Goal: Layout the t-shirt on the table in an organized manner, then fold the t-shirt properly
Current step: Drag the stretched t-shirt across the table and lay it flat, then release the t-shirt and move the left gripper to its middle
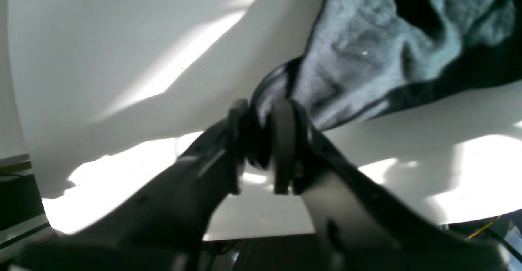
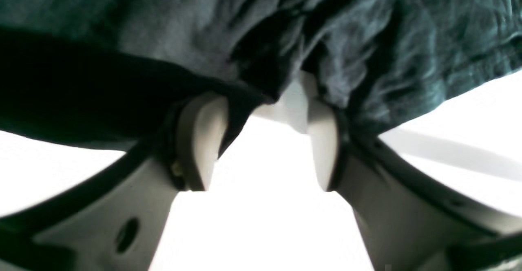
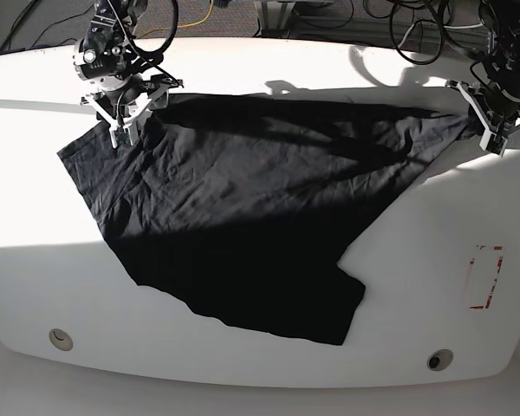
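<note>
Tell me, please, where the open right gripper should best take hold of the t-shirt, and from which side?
Probably the t-shirt edge at its far corner, where the right gripper is open around bunched fabric. Close from the table's far side; the left gripper pinches the opposite corner, so both can stretch it.

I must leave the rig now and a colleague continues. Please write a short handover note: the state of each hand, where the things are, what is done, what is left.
Left hand: shut on a corner of the t-shirt, at the far right of the base view.
Right hand: open, fingers at the shirt's far-left edge, gripping nothing.
The t-shirt lies spread but skewed and wrinkled on the table, away from the red dashed mark.
Done: shirt partly spread.
Left: straighten it, smooth it, then fold.
</note>
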Controlling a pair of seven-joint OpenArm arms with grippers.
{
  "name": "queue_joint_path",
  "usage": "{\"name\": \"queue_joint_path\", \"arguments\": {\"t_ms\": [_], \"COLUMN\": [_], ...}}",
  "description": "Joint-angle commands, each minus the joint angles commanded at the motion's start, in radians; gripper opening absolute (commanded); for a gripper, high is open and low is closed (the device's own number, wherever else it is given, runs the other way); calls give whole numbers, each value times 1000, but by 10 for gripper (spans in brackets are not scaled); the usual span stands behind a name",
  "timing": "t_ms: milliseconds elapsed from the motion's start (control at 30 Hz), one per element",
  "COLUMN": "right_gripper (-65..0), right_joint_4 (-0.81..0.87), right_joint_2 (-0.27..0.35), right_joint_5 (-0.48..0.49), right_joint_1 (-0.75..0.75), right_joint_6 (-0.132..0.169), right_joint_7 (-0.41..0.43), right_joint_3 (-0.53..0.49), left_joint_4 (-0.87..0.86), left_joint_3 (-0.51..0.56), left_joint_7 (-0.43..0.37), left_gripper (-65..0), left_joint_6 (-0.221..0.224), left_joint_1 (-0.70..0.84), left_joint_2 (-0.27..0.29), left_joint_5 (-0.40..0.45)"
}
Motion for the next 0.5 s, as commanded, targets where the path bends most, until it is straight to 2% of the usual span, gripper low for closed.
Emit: {"name": "queue_joint_path", "arguments": {"t_ms": [67,167,200,333,500], "right_gripper": [-181,-144,-135,-97,-97], "right_joint_4": [11,12,12,12,8], "right_joint_2": [0,0,0,0,0], "right_joint_5": [0,0,0,0,0], "right_joint_1": [-9,-14,-15,-32,-21], "right_joint_6": [0,0,0,0,5], "right_joint_7": [0,0,0,0,2], "right_joint_3": [0,0,2,34,69], "left_joint_4": [0,0,0,0,0], "left_joint_3": [-2,-3,-3,-3,-5], "left_joint_7": [0,0,0,0,0], "left_gripper": [-296,-169,-150,-164,-172], "left_joint_6": [0,0,0,0,0], "left_joint_1": [9,15,15,15,11], "left_joint_2": [-8,-9,-9,-32,-37], "left_joint_5": [0,0,0,0,-6]}}
